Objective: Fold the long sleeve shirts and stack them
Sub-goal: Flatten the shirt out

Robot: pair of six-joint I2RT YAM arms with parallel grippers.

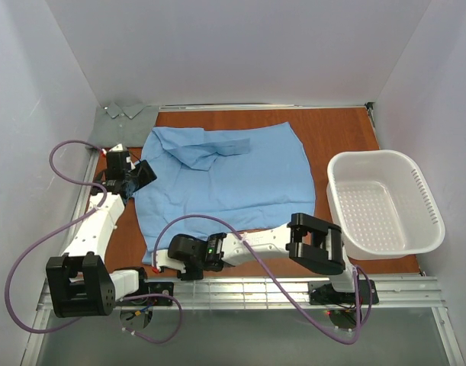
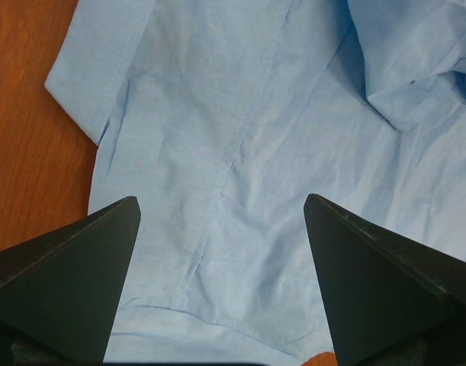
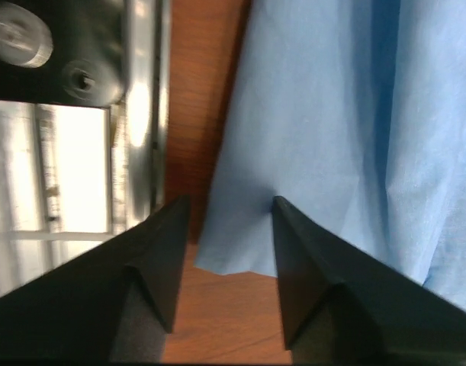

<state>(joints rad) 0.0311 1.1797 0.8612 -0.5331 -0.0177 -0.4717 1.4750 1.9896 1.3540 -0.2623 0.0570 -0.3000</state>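
Light blue shirt [image 1: 233, 179] flat beneath wide-open left gripper [image 2: 221, 198], corner loose inside narrower right gripper [image 3: 231, 200] (not pinched yet).

We find the light blue shirt [image 1: 233, 179] to be thin, matt woven cloth with stitched seams. The grey-green shirt [image 1: 130, 110] is matt cloth too. The table [image 1: 339, 130] is smooth brown wood, faintly glossy. The basket [image 1: 379, 215] is white perforated plastic. The near rail [image 1: 255, 288] is bright metal.
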